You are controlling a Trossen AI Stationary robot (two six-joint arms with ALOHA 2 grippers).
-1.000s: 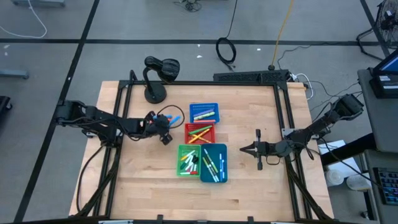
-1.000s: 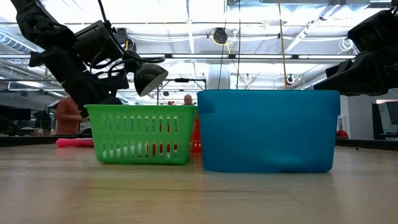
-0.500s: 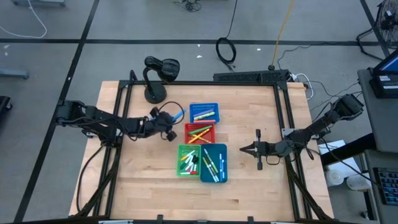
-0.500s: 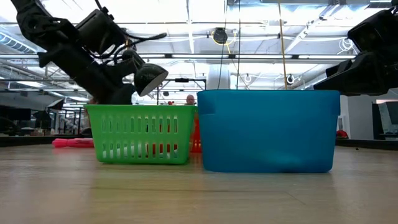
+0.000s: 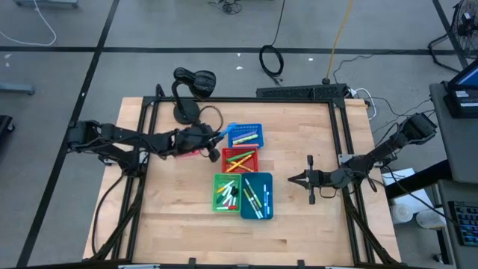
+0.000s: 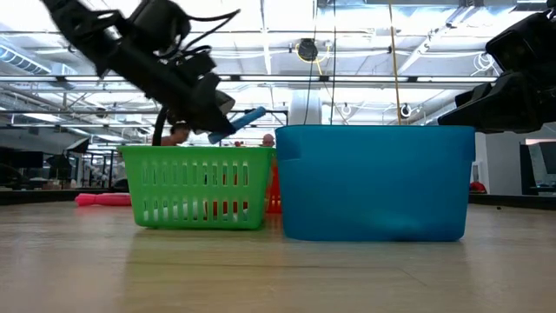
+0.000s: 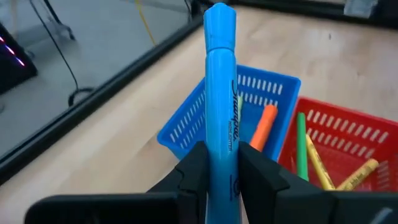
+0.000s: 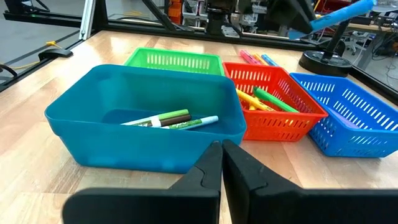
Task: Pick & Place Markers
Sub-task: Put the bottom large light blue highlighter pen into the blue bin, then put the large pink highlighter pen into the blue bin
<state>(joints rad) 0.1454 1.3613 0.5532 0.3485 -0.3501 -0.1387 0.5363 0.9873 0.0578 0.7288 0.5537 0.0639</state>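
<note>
The left hand (image 7: 217, 177) is clenched on a blue marker (image 7: 220, 93), fingers (image 7: 194, 167) pressing its lower barrel from both sides while the capped end sticks out ahead of them. Just past that tip sits the blue bin (image 7: 186, 124), holding an orange marker (image 7: 264, 124). Beside it, a little off to one side of the hand, is the red bin (image 7: 348, 121) with green and yellow markers inside. From above, this hand (image 5: 213, 142) is above the bench (image 5: 172, 217) at the blue bin's (image 5: 245, 135) outer edge, the marker's tip (image 5: 228, 128) at its corner. In the level view the marker (image 6: 239, 123) juts from the hand above the green bin (image 6: 195, 187).

The right hand (image 8: 221, 163) is shut with nothing in it and hangs over the bench. Nearest in front of it is the teal bin (image 8: 143, 124), with a few markers (image 8: 168, 119) on its floor. Beyond that stand the green bin (image 8: 174, 60), red bin (image 8: 273, 106) and blue bin (image 8: 354, 115), and farthest off the left hand's blue marker (image 8: 342, 14).
</note>
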